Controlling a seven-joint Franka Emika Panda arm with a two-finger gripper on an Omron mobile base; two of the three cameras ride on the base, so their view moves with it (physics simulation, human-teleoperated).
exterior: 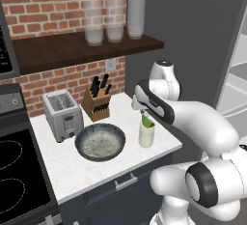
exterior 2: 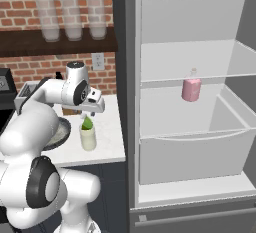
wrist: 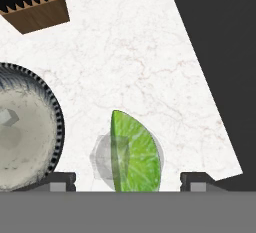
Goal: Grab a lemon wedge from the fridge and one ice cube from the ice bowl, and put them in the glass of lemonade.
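Observation:
My gripper [exterior: 144, 114] [exterior 2: 89, 114] hangs open just above the glass of lemonade [exterior: 146, 137] [exterior 2: 88, 139], which stands near the counter's right front corner. The green lemon wedge [exterior: 147, 122] [exterior 2: 87, 123] [wrist: 134, 152] sticks out of the glass mouth, standing on end. In the hand view it lies between my widely spread fingertips [wrist: 195, 180], touching neither, with the glass [wrist: 101, 158] faintly visible under it. The ice bowl [exterior: 100, 142] [wrist: 30, 132], dark and holding whitish ice, sits just left of the glass. The fridge [exterior 2: 200, 57] stands open to the right of the counter.
A silver toaster [exterior: 62, 114] and a knife block [exterior: 96, 102] [wrist: 35, 2] stand behind the bowl against the brick wall. Three tall glasses [exterior: 116, 21] line the shelf above. A stove [exterior: 14, 171] adjoins the counter's left. A pink bottle [exterior 2: 191, 88] stands on a fridge shelf.

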